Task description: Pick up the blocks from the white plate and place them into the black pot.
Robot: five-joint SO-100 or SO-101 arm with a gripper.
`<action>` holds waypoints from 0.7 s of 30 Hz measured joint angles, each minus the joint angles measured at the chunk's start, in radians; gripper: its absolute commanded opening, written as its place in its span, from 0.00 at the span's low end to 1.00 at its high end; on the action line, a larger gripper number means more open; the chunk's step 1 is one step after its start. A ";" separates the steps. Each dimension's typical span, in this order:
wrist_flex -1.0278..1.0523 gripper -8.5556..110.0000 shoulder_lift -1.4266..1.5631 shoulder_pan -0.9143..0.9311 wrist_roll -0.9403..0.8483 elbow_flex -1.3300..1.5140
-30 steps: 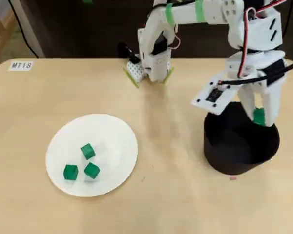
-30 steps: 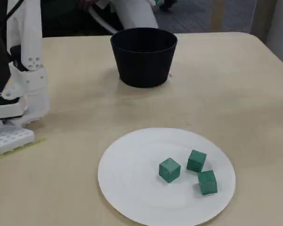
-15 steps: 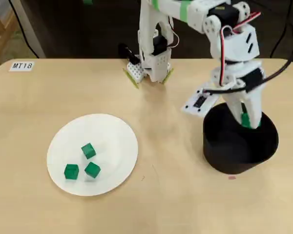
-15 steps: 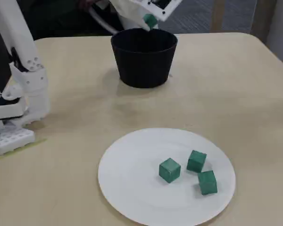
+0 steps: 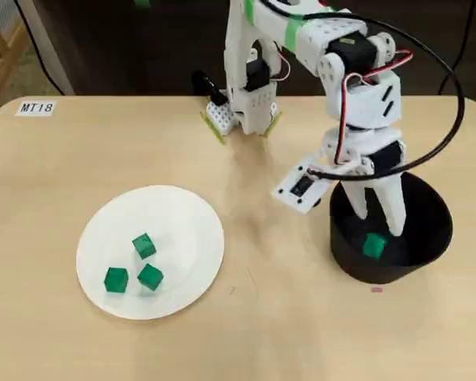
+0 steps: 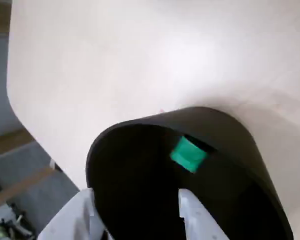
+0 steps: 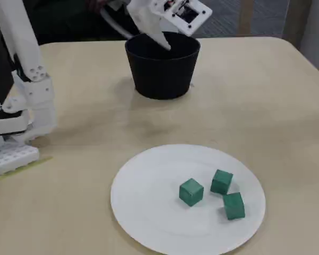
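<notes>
Gripper (image 5: 378, 230) over black pot (image 5: 428, 238), fingers apart, empty. One green block (image 5: 374, 245) lies inside pot, below fingertips. Three blocks (image 5: 138, 263) sit on white plate (image 5: 182, 210), well left of pot in overhead view; next reach goes leftward.

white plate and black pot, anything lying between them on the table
Nothing: in the overhead view the stretch of table between the white plate and the black pot is bare.

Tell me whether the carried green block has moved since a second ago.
Yes. In the overhead view the block has dropped from the open gripper and lies inside the black pot, lower than before against its rim.
</notes>
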 measured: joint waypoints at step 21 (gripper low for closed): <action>0.440 0.05 -0.066 0.873 -0.218 -0.376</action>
